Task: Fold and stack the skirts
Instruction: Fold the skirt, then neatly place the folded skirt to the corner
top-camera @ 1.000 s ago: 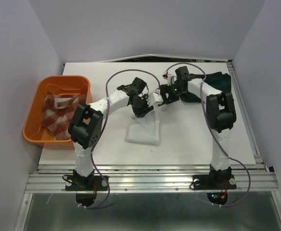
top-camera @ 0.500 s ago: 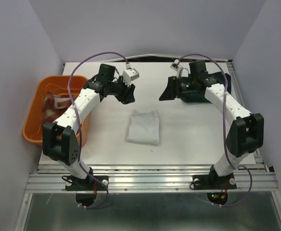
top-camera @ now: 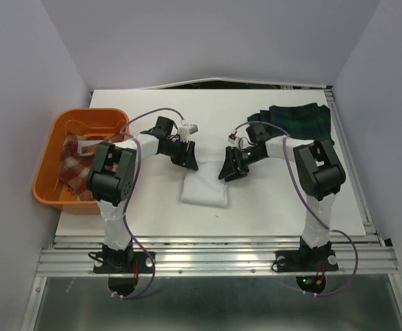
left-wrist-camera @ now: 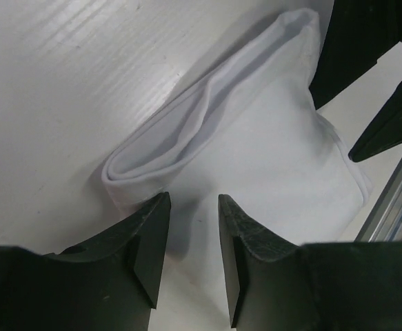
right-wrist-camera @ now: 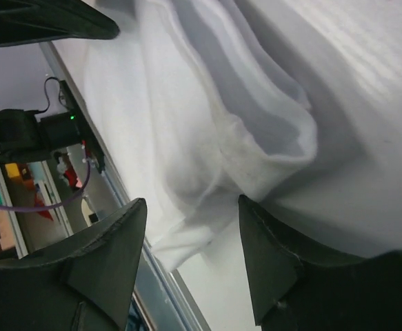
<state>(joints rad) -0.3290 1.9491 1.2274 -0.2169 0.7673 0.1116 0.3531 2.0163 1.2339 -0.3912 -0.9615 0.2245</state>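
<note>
The white skirt [top-camera: 204, 189] lies folded in a narrow rectangle on the table's middle. My left gripper [top-camera: 187, 161] hovers at its far left corner, open, with only table and the cloth's rolled edge [left-wrist-camera: 242, 138] past its tips [left-wrist-camera: 194, 203]. At the far right corner my right gripper [top-camera: 229, 169] is open as well, its fingertips [right-wrist-camera: 192, 207] straddling the layered white hem [right-wrist-camera: 207, 124] without pinching it. The dark green plaid skirt [top-camera: 300, 118] lies flat at the back right. The red-and-tan plaid skirt [top-camera: 76, 167] sits crumpled in the basket.
An orange plastic basket [top-camera: 47, 162] stands at the table's left edge. The right gripper's dark fingers [left-wrist-camera: 356, 48] show in the left wrist view, close across the cloth. The table's front edge and metal rail [top-camera: 214, 241] run below the white skirt.
Both arms, spread apart at the back half a second ago, have moved inward to the white skirt's far corners. The right jaws narrowed somewhat.
</note>
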